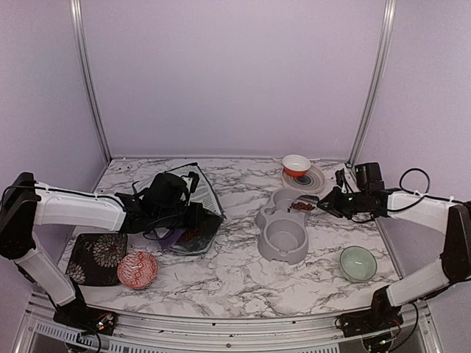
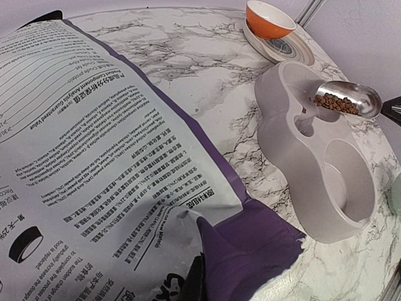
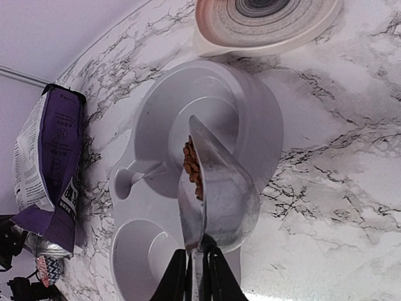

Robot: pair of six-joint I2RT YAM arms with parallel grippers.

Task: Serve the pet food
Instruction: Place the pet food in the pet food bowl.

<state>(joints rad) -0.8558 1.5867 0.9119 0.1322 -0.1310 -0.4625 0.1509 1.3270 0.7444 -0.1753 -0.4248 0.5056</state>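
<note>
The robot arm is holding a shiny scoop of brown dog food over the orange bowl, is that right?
Not quite. The right gripper holds the shiny scoop of brown pet food over the grey feeder, not the orange bowl, which sits apart on a plate behind it. The left wrist view shows this.
</note>
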